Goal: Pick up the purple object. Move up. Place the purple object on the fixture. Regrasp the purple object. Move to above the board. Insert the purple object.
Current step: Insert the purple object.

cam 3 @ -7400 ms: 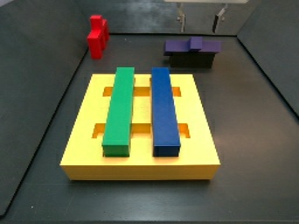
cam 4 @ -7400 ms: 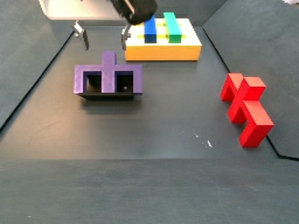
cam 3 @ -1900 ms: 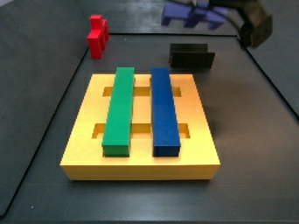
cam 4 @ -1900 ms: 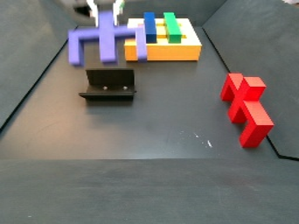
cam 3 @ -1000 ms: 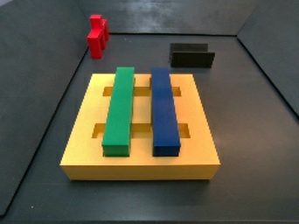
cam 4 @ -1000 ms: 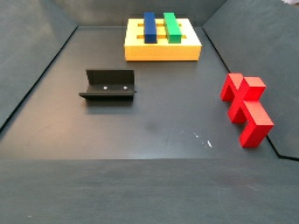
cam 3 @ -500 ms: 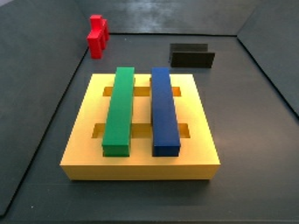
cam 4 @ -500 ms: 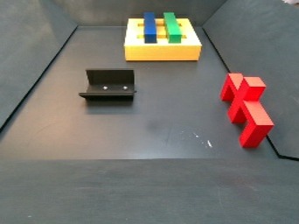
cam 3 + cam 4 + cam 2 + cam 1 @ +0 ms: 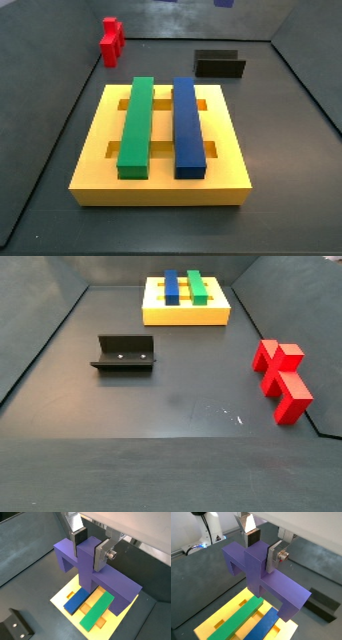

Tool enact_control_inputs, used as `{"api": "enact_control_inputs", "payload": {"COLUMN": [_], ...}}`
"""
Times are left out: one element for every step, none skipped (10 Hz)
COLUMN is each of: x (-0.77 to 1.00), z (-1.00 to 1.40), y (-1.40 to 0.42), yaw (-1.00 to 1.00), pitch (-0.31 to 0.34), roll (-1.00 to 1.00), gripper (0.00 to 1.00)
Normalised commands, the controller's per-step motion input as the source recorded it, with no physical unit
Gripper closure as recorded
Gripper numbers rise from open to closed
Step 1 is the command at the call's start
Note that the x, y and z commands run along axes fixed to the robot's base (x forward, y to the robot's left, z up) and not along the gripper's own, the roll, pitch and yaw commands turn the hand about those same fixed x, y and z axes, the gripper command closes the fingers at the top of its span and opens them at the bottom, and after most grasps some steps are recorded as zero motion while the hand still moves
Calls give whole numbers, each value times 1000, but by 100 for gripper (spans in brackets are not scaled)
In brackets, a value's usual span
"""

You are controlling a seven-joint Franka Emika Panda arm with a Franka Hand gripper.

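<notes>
Jaws clamped on the middle prong of the purple object (image 9: 264,574), one silver finger (image 9: 101,554) on each side. Gripper (image 9: 261,547) hangs high over the board (image 9: 69,592); out of frame in both side views. Count: one green bar (image 9: 135,121), one blue bar (image 9: 187,121), one red block (image 9: 282,378), one fixture (image 9: 124,353), bare. Earlier: purple object on the fixture.
</notes>
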Motion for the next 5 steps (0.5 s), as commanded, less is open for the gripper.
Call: {"api": "enact_control_inputs", "payload": {"x": [34,94,66,91,20], "z": [0,-283,-686,-837,-837], "y": [-9,-180,-517,-603,-523], "yaw": [0,0,217,320,329], "pitch": [0,-26,-47,-57,-76], "roll": [0,-13,17,0,-40], "gripper": [100,100,100,100,100]}}
